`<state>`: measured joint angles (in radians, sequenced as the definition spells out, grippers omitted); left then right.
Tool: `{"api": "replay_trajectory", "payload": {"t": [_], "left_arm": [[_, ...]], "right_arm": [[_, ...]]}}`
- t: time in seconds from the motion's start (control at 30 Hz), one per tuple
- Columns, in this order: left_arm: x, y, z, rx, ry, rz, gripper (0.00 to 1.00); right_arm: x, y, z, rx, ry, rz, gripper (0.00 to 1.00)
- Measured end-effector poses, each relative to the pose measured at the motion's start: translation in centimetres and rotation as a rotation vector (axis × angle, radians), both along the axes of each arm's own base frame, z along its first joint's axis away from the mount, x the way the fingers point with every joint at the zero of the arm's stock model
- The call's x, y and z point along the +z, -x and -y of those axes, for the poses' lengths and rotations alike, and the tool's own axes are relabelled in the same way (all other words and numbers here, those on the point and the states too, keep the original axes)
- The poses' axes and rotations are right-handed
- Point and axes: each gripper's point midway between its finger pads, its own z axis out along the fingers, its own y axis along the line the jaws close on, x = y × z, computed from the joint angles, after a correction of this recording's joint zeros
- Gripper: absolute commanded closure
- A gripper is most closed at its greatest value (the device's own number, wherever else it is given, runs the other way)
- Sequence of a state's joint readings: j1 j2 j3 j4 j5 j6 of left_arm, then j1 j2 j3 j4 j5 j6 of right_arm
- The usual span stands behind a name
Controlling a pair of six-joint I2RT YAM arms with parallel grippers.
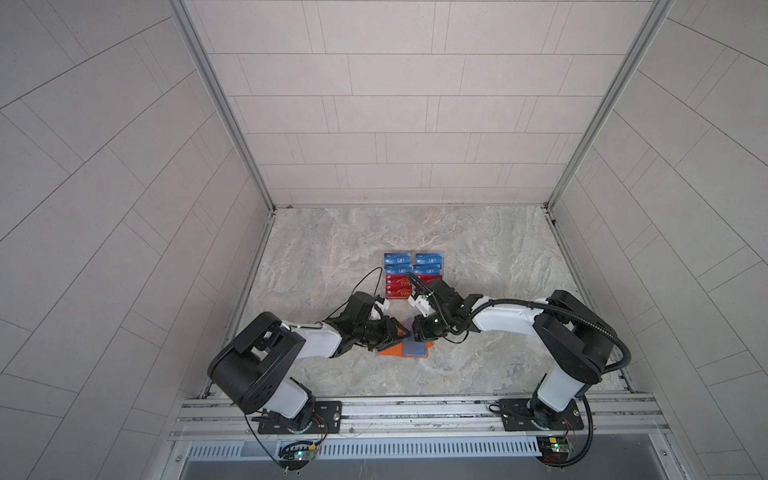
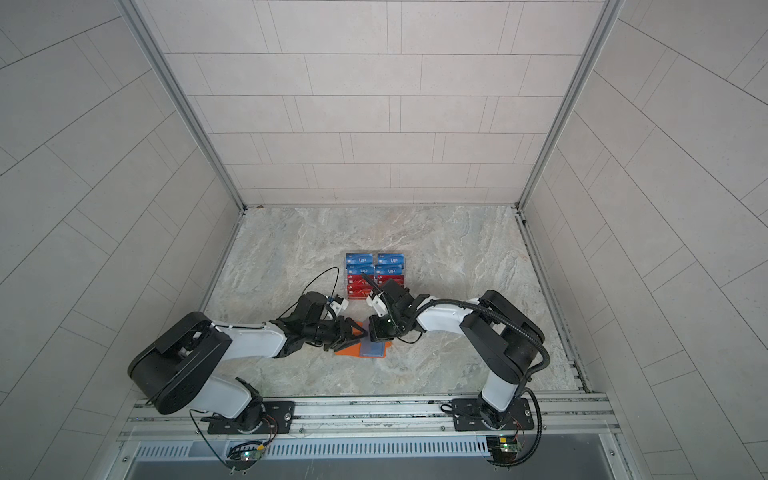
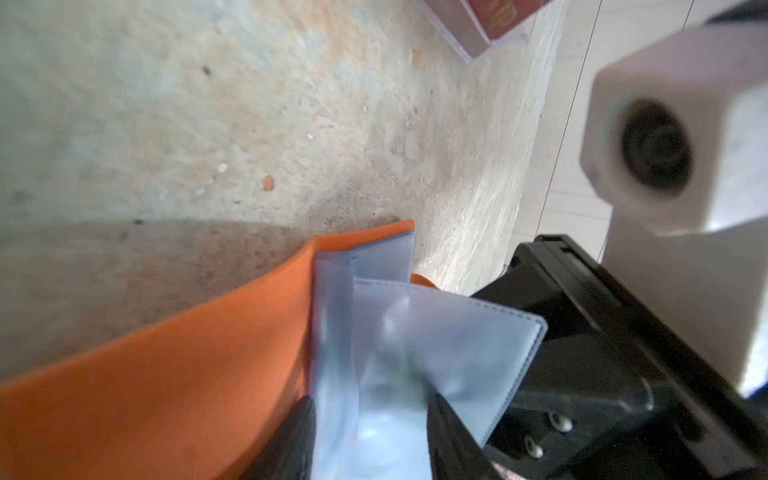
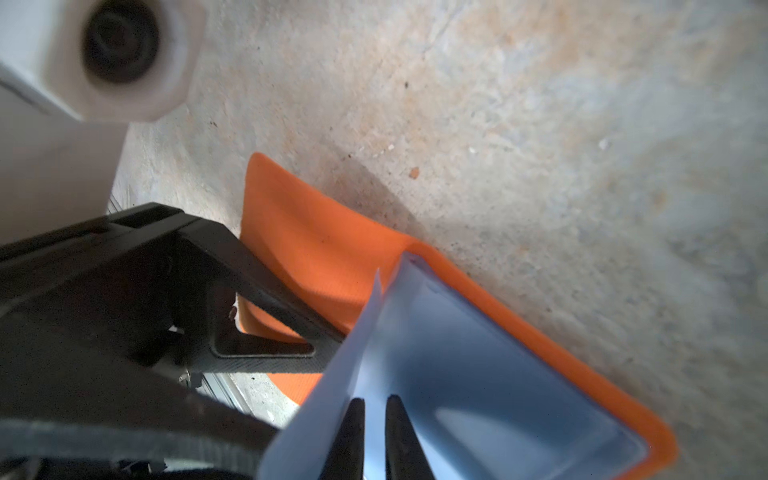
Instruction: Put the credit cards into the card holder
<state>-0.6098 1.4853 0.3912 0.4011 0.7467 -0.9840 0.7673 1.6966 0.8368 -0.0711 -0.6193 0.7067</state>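
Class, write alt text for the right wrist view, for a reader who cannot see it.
The right jaws pinch a clear sleeve of the open orange card holder, lying on a marbled table.

The left gripper (image 3: 370,419) and right gripper (image 4: 374,424) meet tip to tip over the open card holder (image 1: 388,352), leaving no gap between them. Just behind, the clear stand (image 3: 461,39) full of cards (image 1: 400,260) blocks the way back, and the right wrist (image 1: 440,291) hangs over its near right corner. The table (image 1: 498,257) is bare and open on both sides of the stand, behind it, and in front of the holder
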Motion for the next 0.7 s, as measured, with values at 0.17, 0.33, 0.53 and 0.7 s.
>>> {"api": "replay_trajectory", "payload": {"t": [0.17, 0.33, 0.53, 0.7], "left_arm": [[0.6, 0.0, -0.2, -0.017, -0.032, 0.008, 0.31], [1.2, 0.3, -0.7, -0.040, -0.078, 0.032, 0.22], [1.6, 0.7, -1.7, -0.075, -0.160, 0.057, 0.20], [2.2, 0.6, -2.8, -0.100, -0.255, 0.086, 0.21]], "right_arm": [[0.1, 0.0, -0.2, 0.002, -0.013, -0.002, 0.85], [0.5, 0.0, -0.8, 0.017, -0.044, 0.002, 0.85], [0.6, 0.3, -1.2, 0.033, -0.061, -0.003, 0.85], [0.7, 0.4, -1.4, 0.038, -0.067, -0.002, 0.85]]}}
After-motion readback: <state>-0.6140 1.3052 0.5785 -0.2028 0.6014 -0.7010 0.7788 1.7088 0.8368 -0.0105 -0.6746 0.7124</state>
